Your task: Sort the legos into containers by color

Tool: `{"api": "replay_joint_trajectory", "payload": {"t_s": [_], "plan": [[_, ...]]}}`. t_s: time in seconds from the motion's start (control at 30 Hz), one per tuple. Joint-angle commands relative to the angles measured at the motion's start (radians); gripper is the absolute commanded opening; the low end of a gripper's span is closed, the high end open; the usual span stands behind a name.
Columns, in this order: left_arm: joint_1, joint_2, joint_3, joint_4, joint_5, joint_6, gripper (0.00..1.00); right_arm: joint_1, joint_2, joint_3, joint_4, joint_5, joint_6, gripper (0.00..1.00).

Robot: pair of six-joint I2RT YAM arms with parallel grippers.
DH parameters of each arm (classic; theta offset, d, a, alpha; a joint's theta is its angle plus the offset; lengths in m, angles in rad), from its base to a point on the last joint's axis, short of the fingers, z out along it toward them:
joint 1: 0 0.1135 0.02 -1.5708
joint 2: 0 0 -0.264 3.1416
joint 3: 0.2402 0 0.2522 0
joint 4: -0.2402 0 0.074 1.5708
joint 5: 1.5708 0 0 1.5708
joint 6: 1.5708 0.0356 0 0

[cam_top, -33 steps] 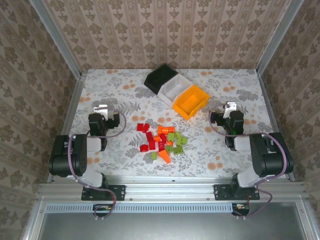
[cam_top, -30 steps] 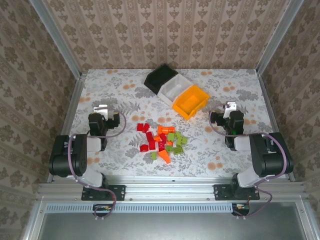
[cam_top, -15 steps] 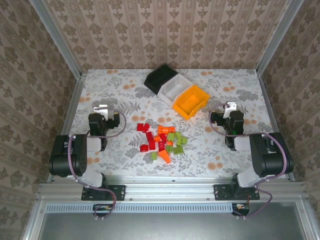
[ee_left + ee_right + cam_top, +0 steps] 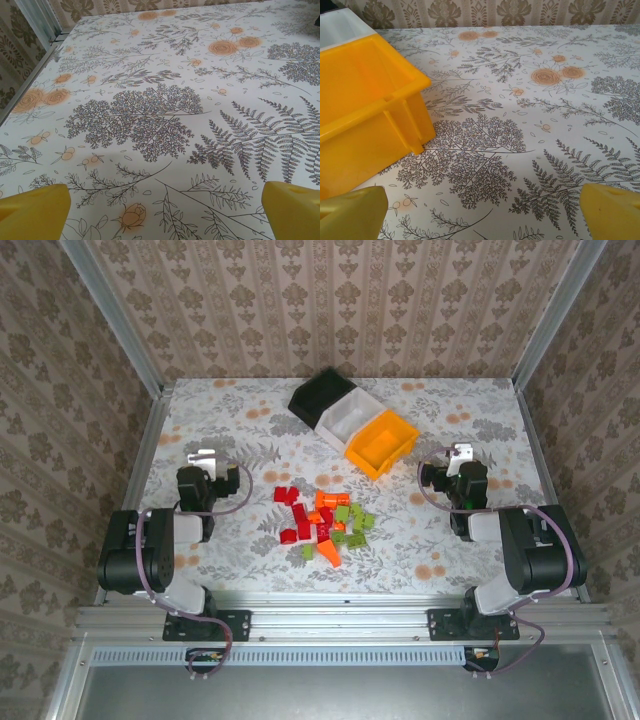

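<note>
Bench (image 4: 232, 412): flowered sheet, so small bricks near the orange blooms could be misread by colour.

Bins: 3 in a tight diagonal row, upper centre of the top view, black bin (image 4: 318, 392), white bin (image 4: 345, 418), orange-yellow bin (image 4: 380, 443), walls touching or nearly so. Risk: a brick let go near a shared wall may bounce into the wrong bin. An arm coming in low could also shove the whole row. In the right wrist view the orange-yellow bin fills the left side, close to that claw, so it looks most likely to get knocked.

Claws: left claw (image 4: 165, 210) and right claw (image 4: 485, 212) are both spread wide with nothing between the tips, parked at the left and right of the top view. If both reach centre at once, the arms could clash.

Legos (image 4: 322, 522): all in 1 heap, centre of the top view, below the bins and well apart from both claws; none seen in a bin. Red, orange and green pieces lie touching or stacked. Risks: wide tips may close on 2 colours at once, scatter neighbours, or squirt a small brick out sideways. Red vs orange is the likeliest mis-sort.
</note>
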Motion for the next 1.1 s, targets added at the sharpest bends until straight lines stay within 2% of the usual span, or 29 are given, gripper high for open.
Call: {"api": "replay_joint_trajectory", "payload": {"t_s": [0.0,0.17,0.27,0.33,0.4,0.47,0.57,0.63,0.67,0.77,0.8,0.83,0.93,1.07], "plan": [[0.004,-0.003,0.018,-0.001,0.015,0.02,1.0,0.003,0.001,0.018,-0.009,-0.01,-0.001,1.0],[0.009,-0.002,0.019,-0.002,0.02,0.014,1.0,0.004,0.0,0.018,-0.008,-0.003,-0.002,1.0],[0.008,-0.006,0.021,0.001,0.003,0.015,1.0,0.05,-0.063,0.086,-0.179,0.109,-0.021,1.0],[-0.015,-0.074,0.057,-0.114,-0.076,0.016,1.0,0.081,-0.132,0.17,-0.367,0.135,-0.046,1.0],[-0.052,-0.22,0.122,-0.325,-0.099,0.041,1.0,0.14,-0.237,0.226,-0.467,0.195,-0.087,1.0],[-0.091,-0.356,0.194,-0.48,-0.089,0.022,1.0,0.206,-0.314,0.324,-0.651,0.276,-0.089,1.0],[-0.16,-0.505,0.31,-0.59,-0.086,-0.033,1.0,0.238,-0.378,0.496,-0.891,0.25,0.004,1.0],[-0.207,-0.548,0.411,-0.646,-0.186,-0.164,1.0,0.225,-0.402,0.558,-0.981,0.226,0.169,1.0],[-0.214,-0.555,0.456,-0.681,-0.204,-0.236,1.0,0.206,-0.409,0.561,-0.972,0.161,0.205,1.0],[-0.202,-0.561,0.592,-0.943,-0.279,-0.598,1.0,0.145,-0.416,0.5,-0.857,0.019,0.386,1.0],[-0.173,-0.561,0.605,-0.982,-0.238,-0.683,1.0,0.127,-0.414,0.484,-0.833,-0.005,0.433,1.0],[-0.13,-0.559,0.595,-0.95,-0.139,-0.687,1.0,0.117,-0.408,0.482,-0.836,-0.009,0.447,1.0],[-0.045,-0.52,0.582,-0.918,0.021,-0.776,1.0,0.118,-0.357,0.537,-0.937,0.039,0.442,0.86],[-0.044,-0.379,0.685,-1.026,0.043,-0.852,1.0,0.118,-0.291,0.577,-1.044,0.125,0.499,0.8]]}}
